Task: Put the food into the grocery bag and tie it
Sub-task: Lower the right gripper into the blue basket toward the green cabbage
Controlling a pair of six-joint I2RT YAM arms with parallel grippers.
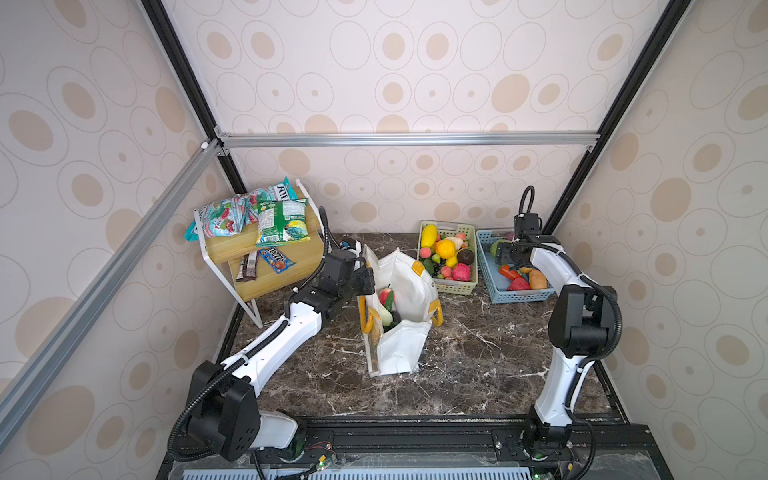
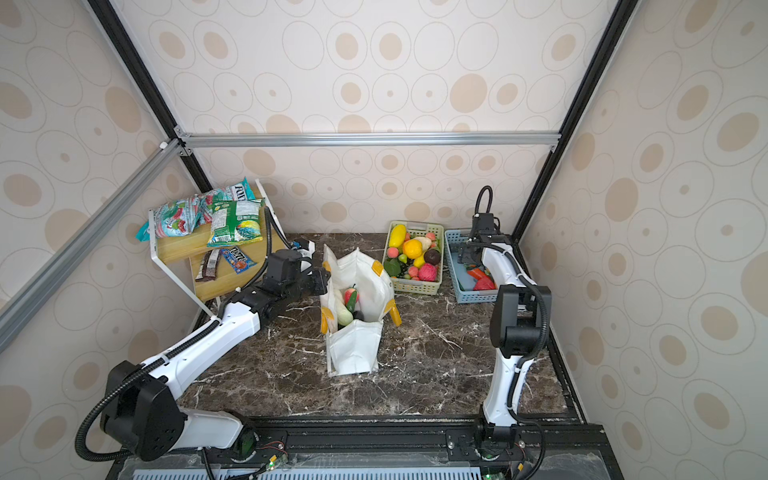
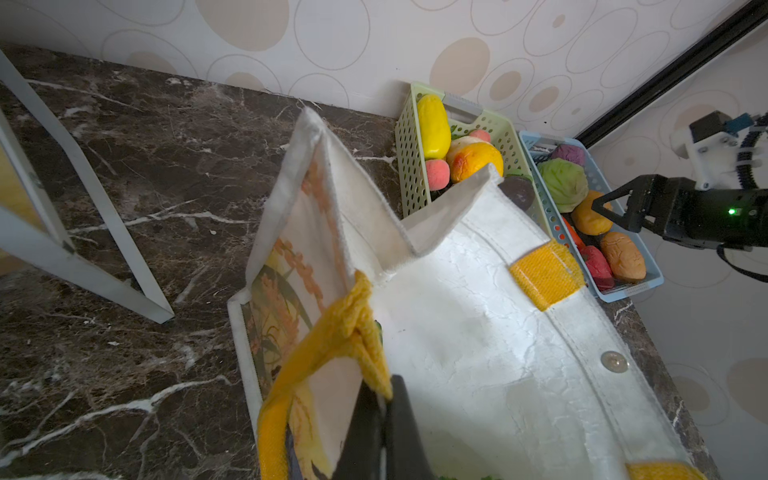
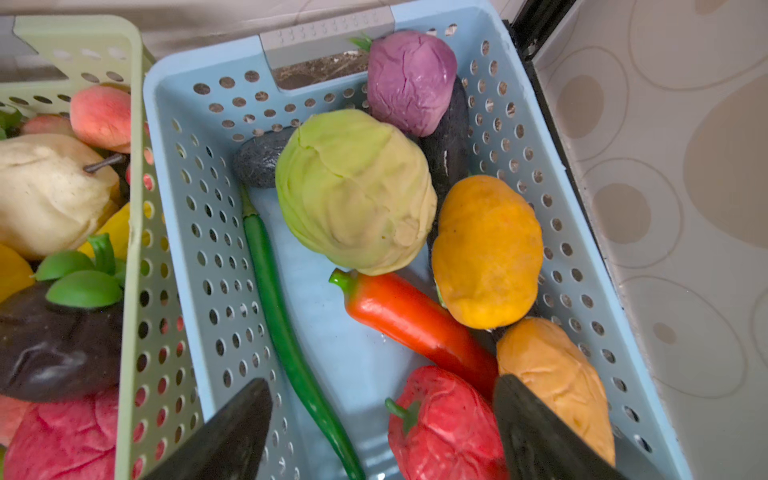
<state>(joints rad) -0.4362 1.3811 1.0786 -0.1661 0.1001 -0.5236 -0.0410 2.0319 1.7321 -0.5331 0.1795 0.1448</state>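
The left tool (image 3: 384,399) is clenched on a yellow handle (image 3: 332,336) of the grocery bag (image 1: 399,353), which stands open at the middle of the tabletop (image 1: 478,353) with some food (image 1: 387,303) inside. The right tool (image 4: 380,382) hangs released over the blue basket (image 4: 199,249) holding the cabbage (image 4: 353,191), at the tabletop's far right corner.

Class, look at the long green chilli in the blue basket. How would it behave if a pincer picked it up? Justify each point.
The chilli looks glossy, so it may slip. It is long and thin, so gripped near one end it would likely swing. Its curve probably stops it rolling far.
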